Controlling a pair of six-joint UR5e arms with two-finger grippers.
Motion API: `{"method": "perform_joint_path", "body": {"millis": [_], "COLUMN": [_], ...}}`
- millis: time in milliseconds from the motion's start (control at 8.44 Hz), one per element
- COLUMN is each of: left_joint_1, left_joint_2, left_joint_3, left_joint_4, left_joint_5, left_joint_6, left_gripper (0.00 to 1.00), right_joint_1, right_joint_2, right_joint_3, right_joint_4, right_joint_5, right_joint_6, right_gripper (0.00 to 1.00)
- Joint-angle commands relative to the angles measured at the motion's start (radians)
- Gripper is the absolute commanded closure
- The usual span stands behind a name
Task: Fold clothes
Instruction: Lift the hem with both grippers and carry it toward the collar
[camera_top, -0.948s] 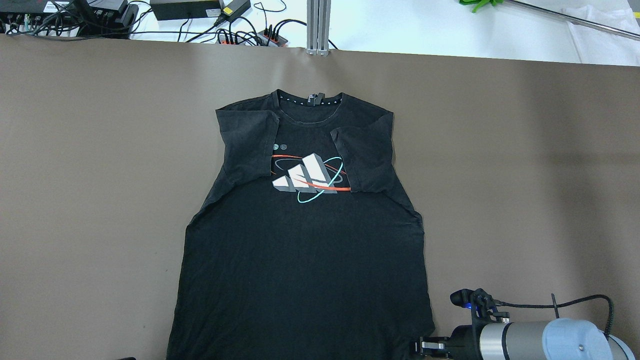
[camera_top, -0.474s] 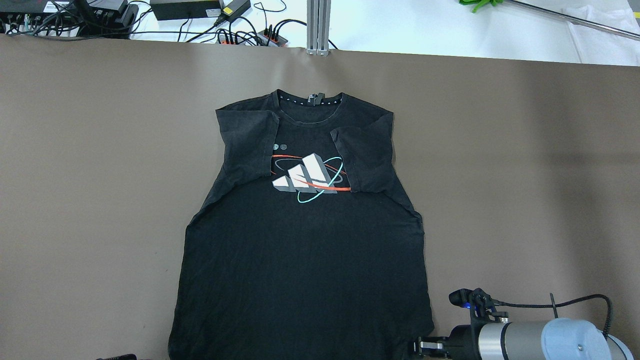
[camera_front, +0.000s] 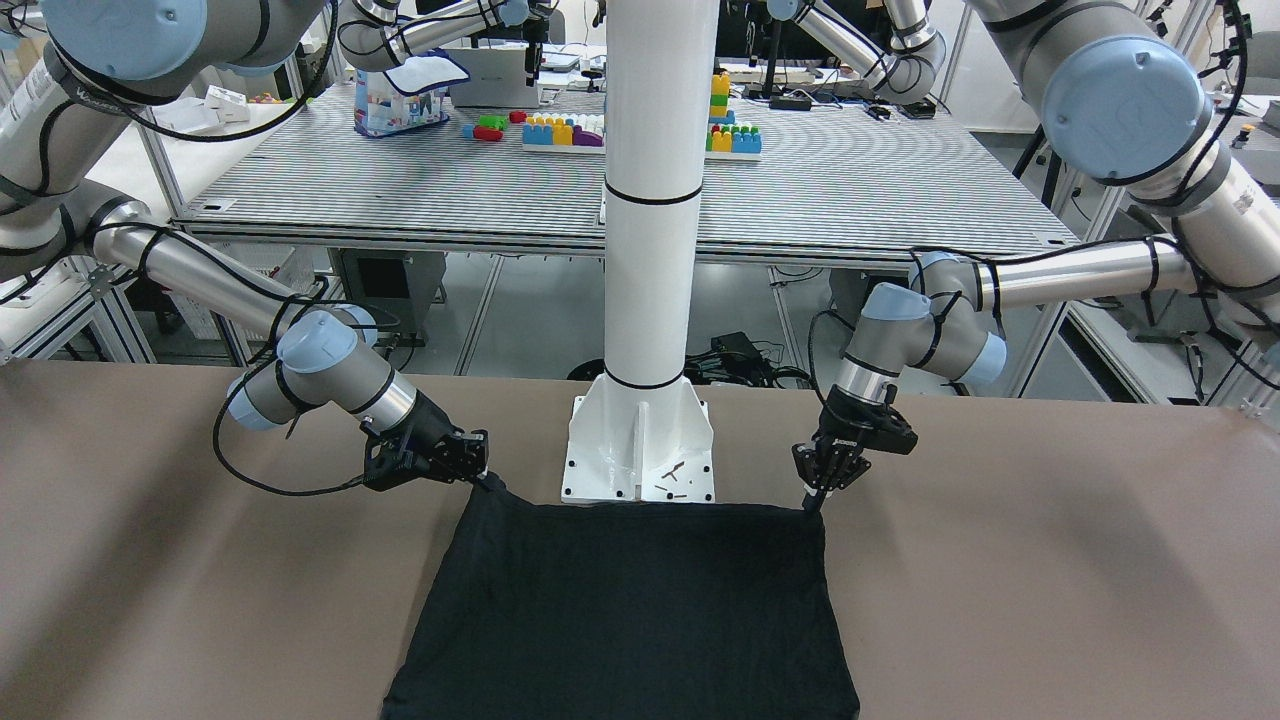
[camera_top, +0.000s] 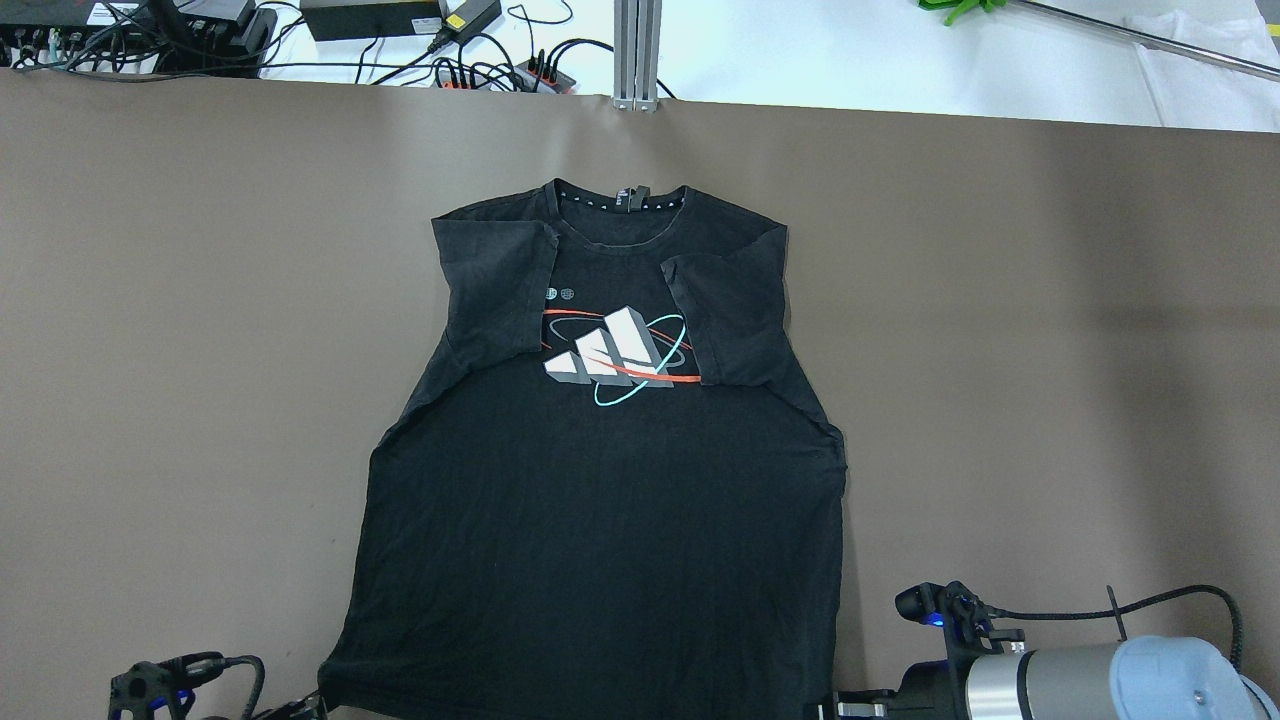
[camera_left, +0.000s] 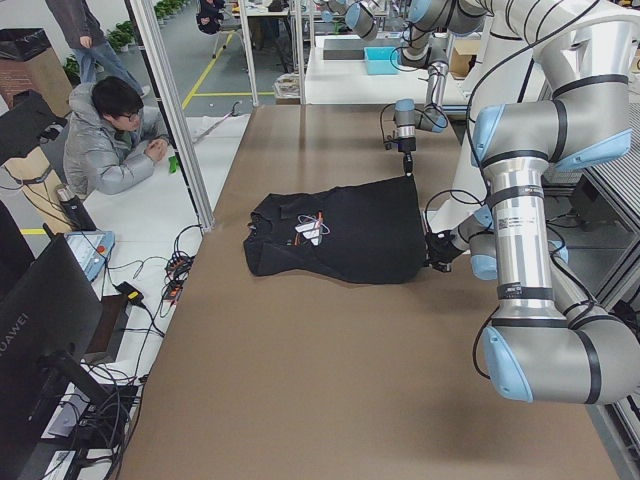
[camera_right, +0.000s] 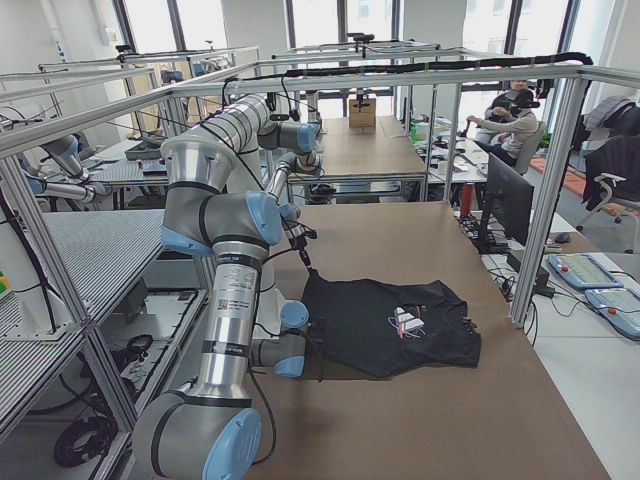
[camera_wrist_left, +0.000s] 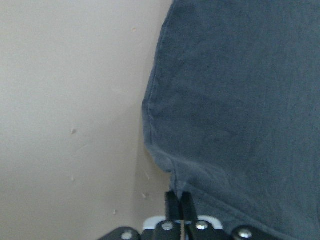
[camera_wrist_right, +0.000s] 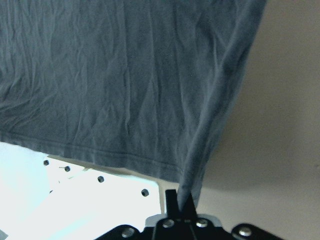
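Black soft-knit T-shirt lies face-up and flat on the brown desk, collar at the far side, both sleeves already turned in over the chest print. Hem edge sits nearest the robot, right beside the white pole's base plate. Left fingers are pinched together on the left hem corner, with the cloth raised off the desk. Right fingers are likewise closed on the right hem corner, which is raised into a taut ridge leading away from the tips. Judged step: start of the hem-to-collar fold, both corners gripped. Next move calls for both arms lifting evenly and carrying the hem forward toward the collar, matched in pace so the edge stays straight and the tucked sleeves do not drag out. Containers: none seen near the shirt, so no contents to note.
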Motion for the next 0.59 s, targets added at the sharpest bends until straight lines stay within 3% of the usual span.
{"method": "perform_joint_path", "body": {"millis": [0, 237, 474], "left_joint_1": [0.028, 0.11, 0.196], "left_joint_2": [0.061, 0.066, 0.141], "left_joint_3": [-0.123, -0.238, -0.368], "left_joint_4": [-0.005, -0.005, -0.005], "left_joint_5": [-0.014, -0.004, -0.002], "left_joint_6": [0.07, 0.078, 0.078], "left_gripper": [1.0, 1.0, 1.0], "right_joint_1": [0.009, 0.01, 0.013], "right_joint_2": [-0.023, -0.028, -0.049], "right_joint_3": [0.108, 0.157, 0.165], "right_joint_4": [0.001, 0.03, 0.179], "right_joint_5": [0.132, 0.256, 0.327], "right_joint_6": [0.008, 0.011, 0.089], "right_gripper": [1.0, 1.0, 1.0]}}
